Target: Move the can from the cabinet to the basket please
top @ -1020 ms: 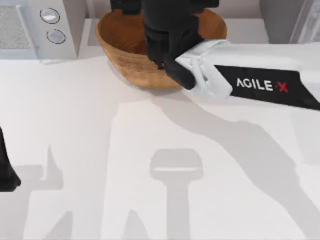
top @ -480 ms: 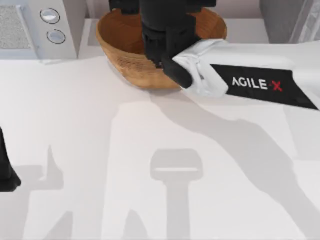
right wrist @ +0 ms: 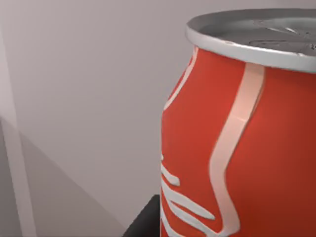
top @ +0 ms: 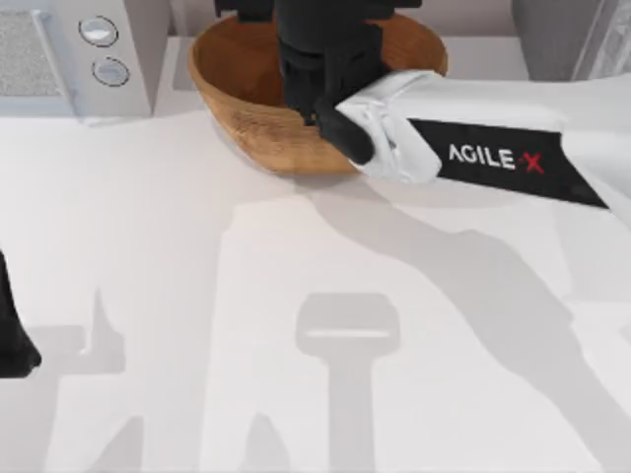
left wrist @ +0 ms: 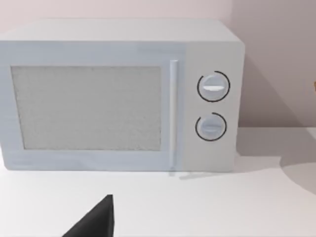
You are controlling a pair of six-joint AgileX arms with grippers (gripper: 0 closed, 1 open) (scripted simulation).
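Note:
The red can [right wrist: 237,148], with white script and a silver top, stands upright and very close in the right wrist view, a pale wall behind it. My right gripper [top: 323,44] is shut on it and hangs over the brown wicker basket [top: 237,94] at the back middle of the table. From above, the black wrist hides the can. The dark grey cabinet [top: 547,39] stands at the back right. My left gripper [top: 12,340] stays parked at the table's left edge.
A white microwave [top: 59,59] with two round knobs sits at the back left, just left of the basket; it faces the left wrist camera [left wrist: 118,94]. The right arm's white link [top: 493,148] reaches in from the right over the table.
The right arm has moved a little toward the back, bringing its gripper farther over the basket's middle. The left arm has not moved.

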